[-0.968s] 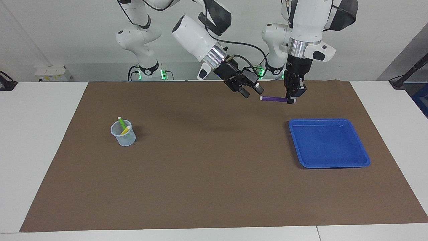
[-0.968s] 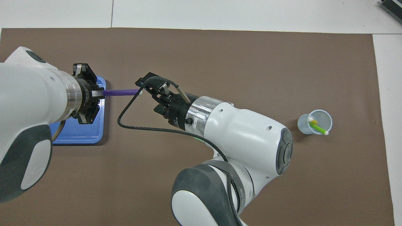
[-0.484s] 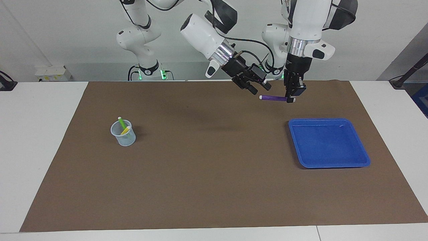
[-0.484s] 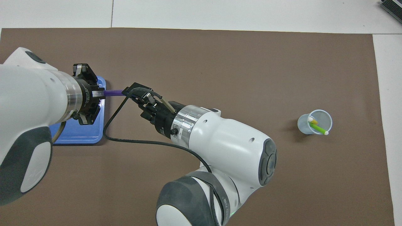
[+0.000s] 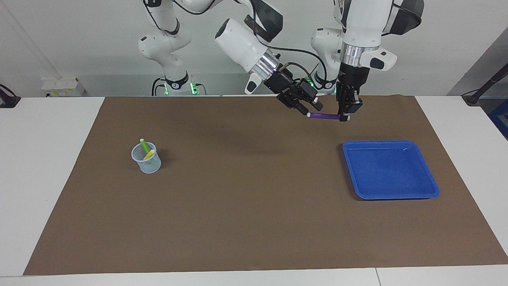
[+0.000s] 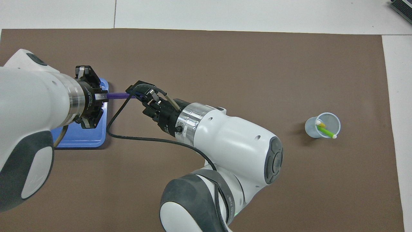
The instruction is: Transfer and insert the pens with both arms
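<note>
Fingers of left gripper pinch purple pen by one end, level, upper right of frame; right gripper fingers spread round its free tip. Pen looks light, stiff, slick: grip the barrel.

three pens (two in the cup), one tray

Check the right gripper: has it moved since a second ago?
Yes. The right gripper has shifted toward the blue tray's end, reaching the purple pen's free tip.
</note>
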